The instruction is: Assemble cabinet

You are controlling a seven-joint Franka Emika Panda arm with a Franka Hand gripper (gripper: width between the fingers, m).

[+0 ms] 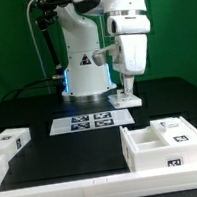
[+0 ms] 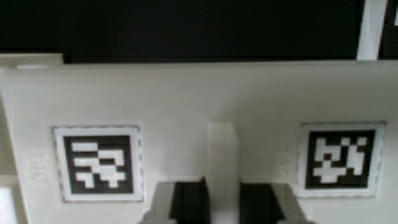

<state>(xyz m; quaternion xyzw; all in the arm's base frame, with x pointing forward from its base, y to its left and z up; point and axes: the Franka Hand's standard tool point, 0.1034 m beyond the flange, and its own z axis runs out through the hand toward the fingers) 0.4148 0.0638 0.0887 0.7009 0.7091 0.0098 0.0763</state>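
Observation:
My gripper (image 1: 127,91) hangs low over the black table, just behind the marker board's end on the exterior view's right. It is shut on a flat white cabinet panel (image 1: 124,99). In the wrist view the panel (image 2: 196,100) fills the picture and carries two tags. The two dark fingers (image 2: 185,205) pinch a raised central rib between them, so my gripper (image 2: 222,195) closes on that rib. The open white cabinet box (image 1: 163,144) with inner dividers and small tags sits at the front on the exterior view's right.
The marker board (image 1: 89,121) lies flat in the middle of the table. White tagged blocks (image 1: 10,144) lie at the exterior view's left. A white strip (image 1: 69,196) runs along the front. The robot base (image 1: 85,63) stands behind.

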